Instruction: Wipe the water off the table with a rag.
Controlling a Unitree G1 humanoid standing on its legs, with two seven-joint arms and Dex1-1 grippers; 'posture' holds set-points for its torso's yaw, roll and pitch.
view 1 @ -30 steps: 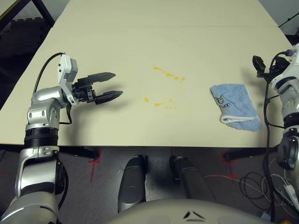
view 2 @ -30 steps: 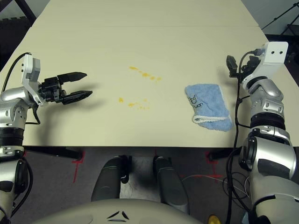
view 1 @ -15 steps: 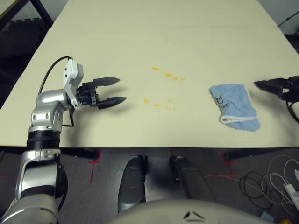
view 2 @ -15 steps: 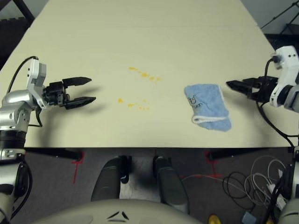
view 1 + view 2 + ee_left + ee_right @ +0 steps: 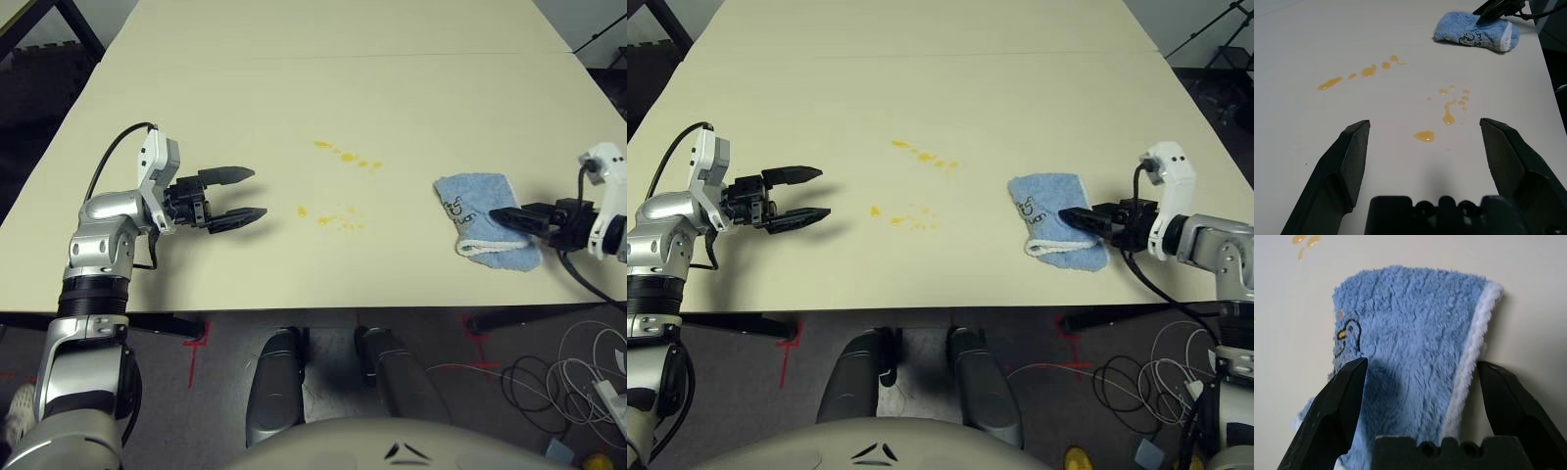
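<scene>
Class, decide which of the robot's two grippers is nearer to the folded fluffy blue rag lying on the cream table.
Right. The right gripper hangs open over the folded blue rag, its fingers straddling it. The left gripper, also open, sits far across the table, beyond the yellow-orange droplets.

a lab: red tape crosses (image 5: 196, 343) and loose cables (image 5: 578, 377) on the floor.

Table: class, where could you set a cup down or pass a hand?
The table lies bare beyond the water, and between the water and the rag. Crowded: the right tool open over the rag, the left tool open beside the droplets.
</scene>
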